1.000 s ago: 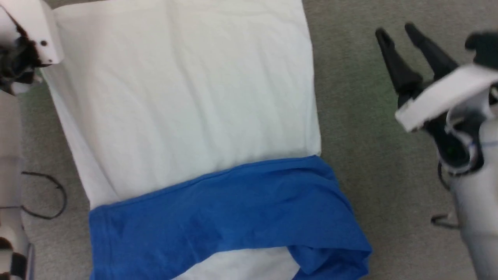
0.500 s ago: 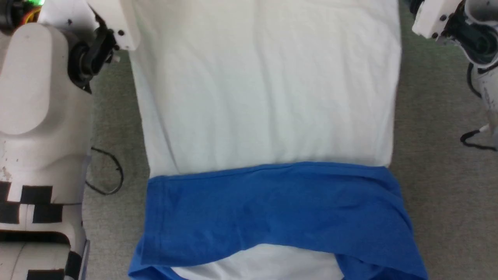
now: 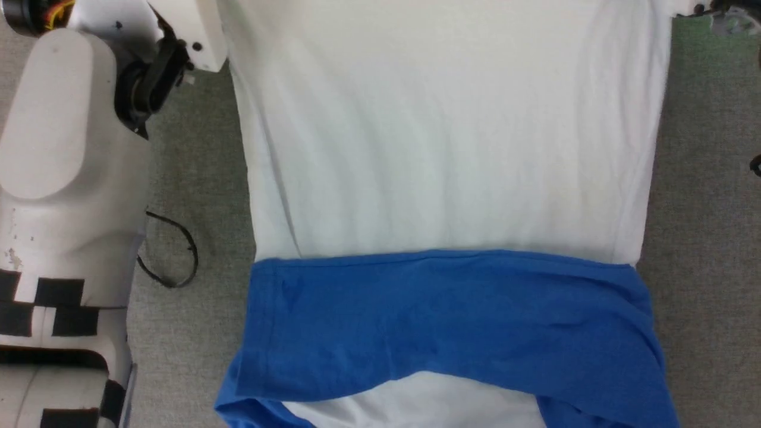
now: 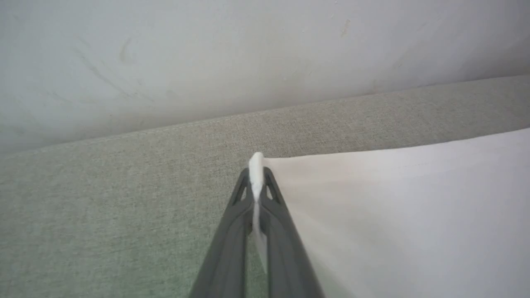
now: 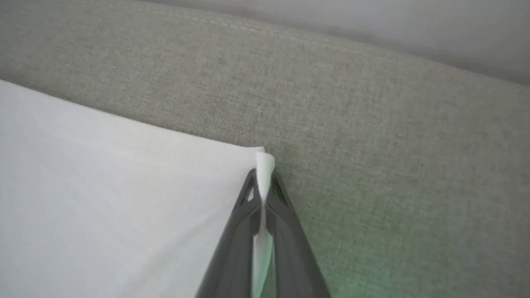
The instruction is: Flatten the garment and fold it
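Observation:
The garment (image 3: 440, 148) lies on grey-green fabric in the head view, its white body stretching up past the top edge, with a bright blue sleeve band (image 3: 452, 321) folded across its near part. In the left wrist view my left gripper (image 4: 256, 176) is shut on a white hem corner of the garment (image 4: 414, 215), a nub of cloth poking past the tips. In the right wrist view my right gripper (image 5: 263, 176) is shut on the other white hem corner of the garment (image 5: 103, 198). The cloth looks taut between both corners.
My pale left forearm (image 3: 59, 196) fills the head view's left side, with a thin black cable loop (image 3: 172, 249) beside it. A pale wall (image 4: 248, 58) rises just beyond the grey-green surface (image 4: 103, 207) past the hem.
The head camera has shifted, so the whole picture moved. My right gripper, open and apart from the cloth a second ago, has gone to the far hem corner and shut on it.

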Controlling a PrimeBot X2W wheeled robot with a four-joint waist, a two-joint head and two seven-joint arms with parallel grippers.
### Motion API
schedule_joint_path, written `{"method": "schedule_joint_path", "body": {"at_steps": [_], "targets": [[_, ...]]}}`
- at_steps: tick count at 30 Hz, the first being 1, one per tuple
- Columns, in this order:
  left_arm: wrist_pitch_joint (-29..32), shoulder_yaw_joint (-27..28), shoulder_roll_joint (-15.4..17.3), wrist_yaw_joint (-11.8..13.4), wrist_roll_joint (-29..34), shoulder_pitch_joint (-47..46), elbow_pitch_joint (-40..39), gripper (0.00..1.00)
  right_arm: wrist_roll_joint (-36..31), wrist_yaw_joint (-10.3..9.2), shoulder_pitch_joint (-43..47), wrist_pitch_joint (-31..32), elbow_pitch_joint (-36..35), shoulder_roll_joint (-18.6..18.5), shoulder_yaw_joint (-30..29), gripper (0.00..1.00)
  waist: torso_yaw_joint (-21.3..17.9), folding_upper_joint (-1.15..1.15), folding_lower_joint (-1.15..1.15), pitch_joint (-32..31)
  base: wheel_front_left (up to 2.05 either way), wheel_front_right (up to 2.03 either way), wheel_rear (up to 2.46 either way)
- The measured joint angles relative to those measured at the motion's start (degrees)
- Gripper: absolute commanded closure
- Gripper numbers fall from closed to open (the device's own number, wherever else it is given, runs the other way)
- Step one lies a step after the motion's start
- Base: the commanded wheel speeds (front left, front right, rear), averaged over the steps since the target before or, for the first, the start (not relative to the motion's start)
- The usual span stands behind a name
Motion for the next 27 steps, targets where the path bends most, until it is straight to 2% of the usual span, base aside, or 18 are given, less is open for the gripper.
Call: {"method": "schedule_joint_path", "body": {"at_steps": [4,8,15,20,27], "targets": [[-4.7,0.3,1.4,0.0,1.0,-1.8,0.5,1.0,-1.7,0.01,1.2,-11.7,-2.2,-1.1,0.5,1.0,-0.6,0.0,0.02,-1.6,0.0,0.0,0.0],[-9.4,0.8,3.0,0.0,2.1,-4.0,1.0,1.0,-3.2,0.02,-0.1,-22.8,-3.2,-1.9,-1.8,1.0,-1.4,0.0,0.01,-3.7,0.0,0.0,0.0],[-14.9,2.5,5.7,0.2,2.2,-2.2,-1.8,1.0,-4.0,0.02,1.6,-31.5,-7.0,-2.0,0.3,1.0,-3.2,0.0,0.0,-8.4,0.0,0.0,0.0],[-15.3,5.8,5.9,1.8,-2.1,11.8,-10.4,1.0,-2.4,0.02,13.1,-35.2,-14.9,-4.5,2.6,1.0,-4.0,0.0,0.0,-12.6,0.0,0.0,0.0],[-12.4,8.2,5.7,7.5,-4.2,39.0,-28.9,1.0,-1.3,0.03,36.2,-35.9,-29.1,-8.0,-0.1,1.0,-4.5,0.0,-0.01,-18.5,0.0,0.0,0.0]]}}
